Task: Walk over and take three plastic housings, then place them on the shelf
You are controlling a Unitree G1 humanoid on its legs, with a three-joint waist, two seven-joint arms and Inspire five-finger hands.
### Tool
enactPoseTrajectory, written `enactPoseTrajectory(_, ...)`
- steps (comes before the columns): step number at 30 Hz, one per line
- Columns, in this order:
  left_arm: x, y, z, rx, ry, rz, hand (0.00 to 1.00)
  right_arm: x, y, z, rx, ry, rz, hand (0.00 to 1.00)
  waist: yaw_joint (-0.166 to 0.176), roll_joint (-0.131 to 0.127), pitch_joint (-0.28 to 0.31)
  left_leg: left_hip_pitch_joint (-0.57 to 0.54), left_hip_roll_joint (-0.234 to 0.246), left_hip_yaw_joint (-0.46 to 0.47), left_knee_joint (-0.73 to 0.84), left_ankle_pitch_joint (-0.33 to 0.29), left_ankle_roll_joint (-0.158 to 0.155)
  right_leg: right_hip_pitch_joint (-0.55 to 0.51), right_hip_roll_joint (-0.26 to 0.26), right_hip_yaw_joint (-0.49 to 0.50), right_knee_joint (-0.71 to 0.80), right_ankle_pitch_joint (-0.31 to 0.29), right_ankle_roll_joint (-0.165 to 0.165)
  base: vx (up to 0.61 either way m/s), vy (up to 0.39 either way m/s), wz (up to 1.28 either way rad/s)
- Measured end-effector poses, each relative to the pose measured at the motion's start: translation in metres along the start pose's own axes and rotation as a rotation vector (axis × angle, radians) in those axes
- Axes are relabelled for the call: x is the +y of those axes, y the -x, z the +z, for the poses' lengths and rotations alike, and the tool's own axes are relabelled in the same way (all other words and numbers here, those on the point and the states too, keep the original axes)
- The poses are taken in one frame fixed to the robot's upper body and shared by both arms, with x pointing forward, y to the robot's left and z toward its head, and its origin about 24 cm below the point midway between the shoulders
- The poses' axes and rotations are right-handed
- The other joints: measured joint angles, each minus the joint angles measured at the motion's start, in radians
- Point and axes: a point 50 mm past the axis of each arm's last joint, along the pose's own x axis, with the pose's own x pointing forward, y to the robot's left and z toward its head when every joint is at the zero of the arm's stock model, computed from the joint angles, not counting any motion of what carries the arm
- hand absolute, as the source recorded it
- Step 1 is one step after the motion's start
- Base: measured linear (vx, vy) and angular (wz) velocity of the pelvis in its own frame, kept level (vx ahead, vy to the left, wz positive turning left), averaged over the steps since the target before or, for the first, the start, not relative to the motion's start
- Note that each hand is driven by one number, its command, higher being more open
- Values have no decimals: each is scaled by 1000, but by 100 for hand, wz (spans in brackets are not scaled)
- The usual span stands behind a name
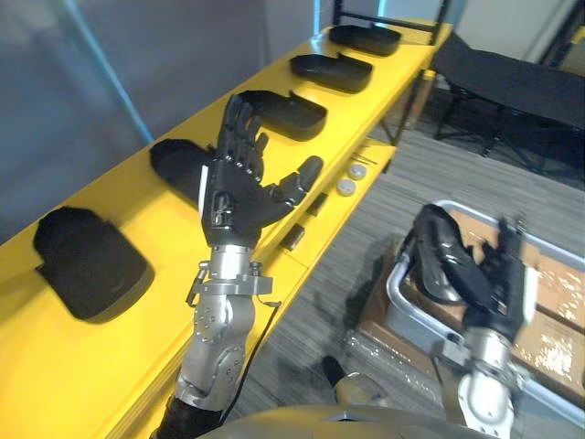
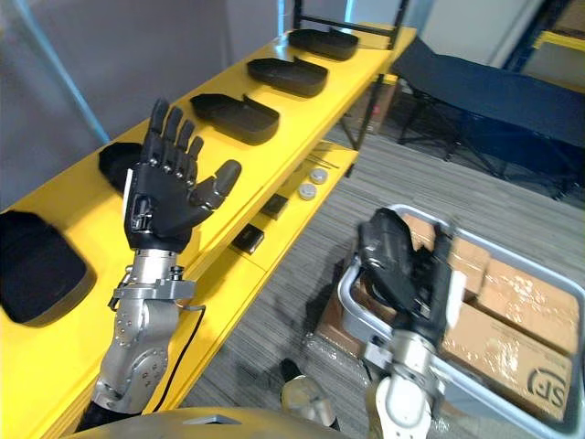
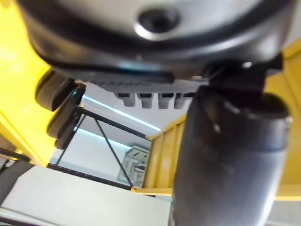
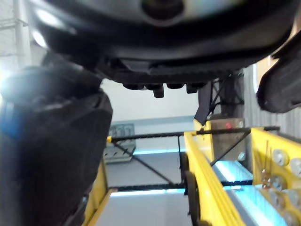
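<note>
So the big thing here is the yellow shelf (image 1: pixel 64 366), running from the lower left of the frame up to the top middle. Lower right there's a grey bin (image 1: pixel 393 293) sitting on the floor with cardboard boxes (image 2: pixel 512 347) in it.

Five black housings are already lying flat along the shelf top. The nearest one (image 1: pixel 91 265) is at far left, the second (image 1: pixel 174 165) is partly behind the raised hand, and the other three (image 1: pixel 288 114), (image 1: pixel 331 71), (image 1: pixel 366 38) march off toward the top of the frame.

The left hand (image 1: pixel 239 187) is up in the centre-left over the shelf. Its back faces the camera, the fingers are spread straight, and it's holding nothing.

The right hand (image 1: pixel 501 279) is down at lower right over the bin. As far as I can make out, its fingers are open and not yet holding the housing (image 1: pixel 441 256), which sits just left of the hand. It's a bit smeary there, so treat that as my best read.

Here's what matters for the next move, I reckon. The housing by the right hand rests in the bin, while the shelved ones lie flat. The shelf is well off to its left in the frame, and the bare yellow patches I'd aim for are either side of the nearest housing. The empty left hand is much closer to the shelf, but the right one is beside the part, so it'd have to grasp it, swing left and lay the housing flat.

There are also a couple of little round discs (image 1: pixel 345 187) on the lower ledge.
</note>
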Motion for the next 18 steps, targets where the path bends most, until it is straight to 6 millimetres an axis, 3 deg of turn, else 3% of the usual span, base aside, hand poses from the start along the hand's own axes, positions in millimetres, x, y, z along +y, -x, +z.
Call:
enactPoseTrajectory(2, 1, 10, -7, 60, -2, -24, 100, 5, -14, -2, -23, 22, 50, 100, 21, 32, -12, -7, -9, -135, 15, -36, -30, -24, 33, 31, 24, 3, 1, -88, 151, -84)
enactPoseTrajectory(4, -1, 15, -11, 96, 23, -84, 100, 5, -18, -2, -24, 14, 18, 100, 38, 41, -17, -34, -28, -167, 14, -58, -57, -71, 33, 33, 62, 4, 15, -105, 104, -15)
enactPoseTrajectory(6, -1, 16, -11, 102, 45, -118, 100, 10, -6, -13, 81, -67, -38, 100, 66, -6, 8, -35, -57, -167, 11, -64, -64, -104, 23, 32, 101, 16, 32, -148, 53, -23)
enactPoseTrajectory(8, -2, 19, -12, 110, 49, -125, 100, 11, 10, -21, 159, -83, -50, 100, 77, -21, 14, -32, -63, -140, 34, -90, -65, -117, 27, 5, 115, 33, 41, -165, 18, -67)
enactPoseTrajectory(10, 2, 27, -15, 139, 77, -98, 100, 8, 23, -27, 213, -79, -35, 100, 92, -24, 17, -26, -53, -68, 62, -104, -54, -117, 14, -94, 76, 62, -25, -221, 0, -99)
enactPoseTrajectory(11, 5, 31, -16, 155, 70, -80, 100, 6, 27, -28, 228, -82, -28, 100, 86, -26, 30, -23, -56, -33, 60, -100, -46, -129, -27, -215, 70, 10, -96, -221, 17, -97)
enactPoseTrajectory(12, 6, 34, -17, 163, 64, -75, 100, 5, 26, -27, 223, -118, -25, 100, 89, -14, 36, -21, -44, 12, 50, -89, -33, -157, -49, -301, 104, -33, -139, -207, 29, -94)
enactPoseTrajectory(13, 7, 34, -17, 162, 61, -70, 100, 5, 25, -26, 213, -135, -22, 100, 92, -15, 37, -27, -41, 32, 50, -84, -32, -182, -65, -332, 153, -28, -129, -181, 18, -89)
enactPoseTrajectory(15, 11, 34, -15, 158, 50, -49, 100, 7, 19, -22, 178, -159, -9, 100, 100, -19, 36, -30, -28, 69, 53, -73, -32, -211, -103, -410, 359, -40, -146, -141, -30, -52)
enactPoseTrajectory(16, 16, 33, -13, 147, 36, -36, 100, 14, 10, -20, 144, -164, 21, 100, 116, -12, 34, -31, 1, 82, 66, -68, -40, -200, -150, -474, 506, -119, -155, -79, -100, -40)
enactPoseTrajectory(17, 19, 32, -11, 136, 30, -23, 100, 22, 1, -19, 120, -168, 47, 100, 121, -14, 34, -36, 23, 91, 82, -65, -45, -194, -187, -505, 581, -155, -170, -68, -172, -55)
enactPoseTrajectory(18, 29, 31, -8, 122, 4, 19, 100, 39, -10, -22, 104, -162, 97, 100, 130, -14, 32, -53, 65, 103, 109, -61, -53, -179, -263, -543, 660, -176, -190, -27, -186, -46)
